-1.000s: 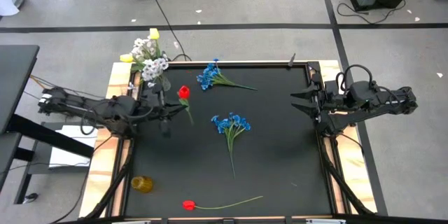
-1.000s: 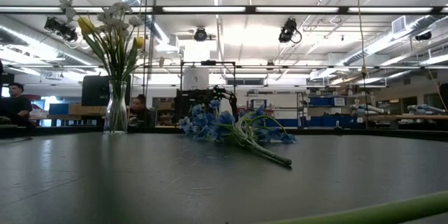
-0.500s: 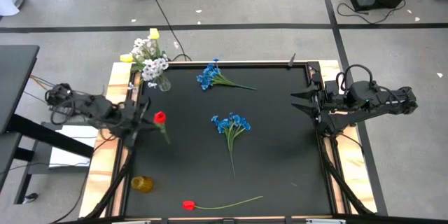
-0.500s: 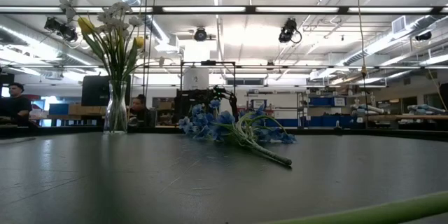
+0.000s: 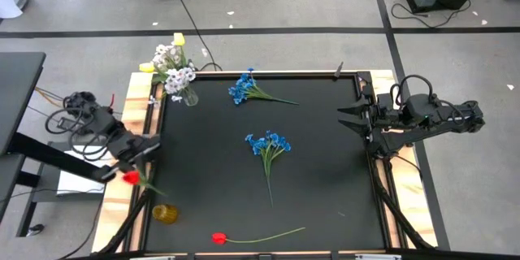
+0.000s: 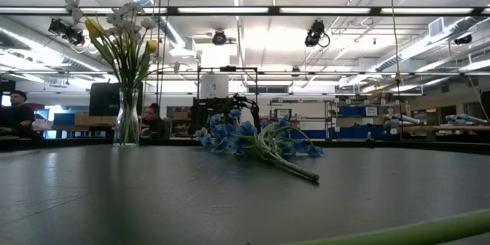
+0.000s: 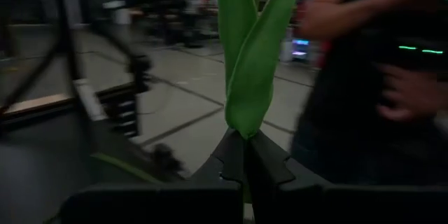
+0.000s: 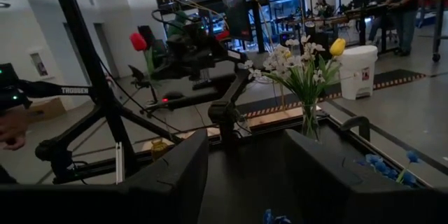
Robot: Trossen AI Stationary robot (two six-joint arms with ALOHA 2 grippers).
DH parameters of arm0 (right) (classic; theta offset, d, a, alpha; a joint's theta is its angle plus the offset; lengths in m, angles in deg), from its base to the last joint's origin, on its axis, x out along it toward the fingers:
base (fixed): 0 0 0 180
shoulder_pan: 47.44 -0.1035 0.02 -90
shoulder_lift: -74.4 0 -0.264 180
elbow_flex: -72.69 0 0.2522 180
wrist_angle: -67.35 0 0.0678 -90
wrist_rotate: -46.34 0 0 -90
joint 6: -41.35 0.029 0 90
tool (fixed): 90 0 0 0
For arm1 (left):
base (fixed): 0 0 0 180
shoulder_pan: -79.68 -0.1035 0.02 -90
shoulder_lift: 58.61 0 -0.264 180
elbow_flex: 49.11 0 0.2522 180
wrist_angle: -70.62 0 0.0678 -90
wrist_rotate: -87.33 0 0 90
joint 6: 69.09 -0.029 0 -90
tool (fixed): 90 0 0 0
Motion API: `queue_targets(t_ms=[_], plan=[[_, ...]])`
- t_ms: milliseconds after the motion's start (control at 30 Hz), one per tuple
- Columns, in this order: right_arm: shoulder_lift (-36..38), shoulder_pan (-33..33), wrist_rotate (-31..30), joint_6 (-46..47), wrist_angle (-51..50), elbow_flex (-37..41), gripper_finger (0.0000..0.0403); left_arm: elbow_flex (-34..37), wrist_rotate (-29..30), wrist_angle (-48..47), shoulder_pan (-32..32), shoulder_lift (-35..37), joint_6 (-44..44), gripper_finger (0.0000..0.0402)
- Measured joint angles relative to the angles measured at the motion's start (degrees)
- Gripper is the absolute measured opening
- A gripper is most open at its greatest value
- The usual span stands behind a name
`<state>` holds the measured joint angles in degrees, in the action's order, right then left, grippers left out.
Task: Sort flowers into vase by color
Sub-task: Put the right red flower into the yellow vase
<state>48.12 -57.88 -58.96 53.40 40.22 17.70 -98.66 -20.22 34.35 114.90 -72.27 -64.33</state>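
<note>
My left gripper (image 5: 140,161) hangs over the table's left rim, shut on a red tulip (image 5: 130,177) whose blossom also shows in the right wrist view (image 8: 138,40). My right gripper (image 5: 348,119) waits open at the table's right edge. A clear vase (image 5: 188,96) with white and yellow flowers (image 5: 172,61) stands at the far left corner. Two blue flowers (image 5: 244,88) (image 5: 268,145) lie on the black mat. A second red tulip (image 5: 218,237) lies by the near edge. A small amber vase (image 5: 164,213) stands near the left front. My left gripper pinches the tulip's green stalk just below its leaves (image 7: 243,140) between its two fingers. The fingers point level and lie across the stalk. The leaves (image 7: 248,56) and the blossom stand up above the fingers, and the tulip is lifted clear of the table.
A person stands close behind the left arm, with a hand (image 7: 402,91) in the left wrist view. The table has a wooden rim (image 5: 138,89). Bare mat (image 5: 325,171) lies between the blue flowers and the right arm.
My left gripper, still shut on the red tulip, has swung from over the mat beside the clear vase toward the table's left and near edges, turning as it went. The tulip has travelled with it and now hangs over the left rim.
</note>
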Motion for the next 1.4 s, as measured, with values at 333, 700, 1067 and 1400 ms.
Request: queue_targets(t_ms=[333,700,1067,1400], plan=[[0.0,0.0,0.0,0.0,0.0,0.0,0.0192,0.0,-4.4,8.9,3.3,0.0,2.6,0.0007],[0.0,0.0,0.0,0.0,0.0,0.0,0.0192,0.3,-15.3,10.3,7.2,1.7,6.1,0.0007],[0.0,0.0,0.0,0.0,0.0,0.0,0.0192,3.2,-10.8,10.7,9.5,1.7,-1.9,0.0007],[0.0,0.0,0.0,0.0,0.0,0.0,0.0192,3.3,-7.4,10.7,9.4,0.1,-3.0,0.0007]])
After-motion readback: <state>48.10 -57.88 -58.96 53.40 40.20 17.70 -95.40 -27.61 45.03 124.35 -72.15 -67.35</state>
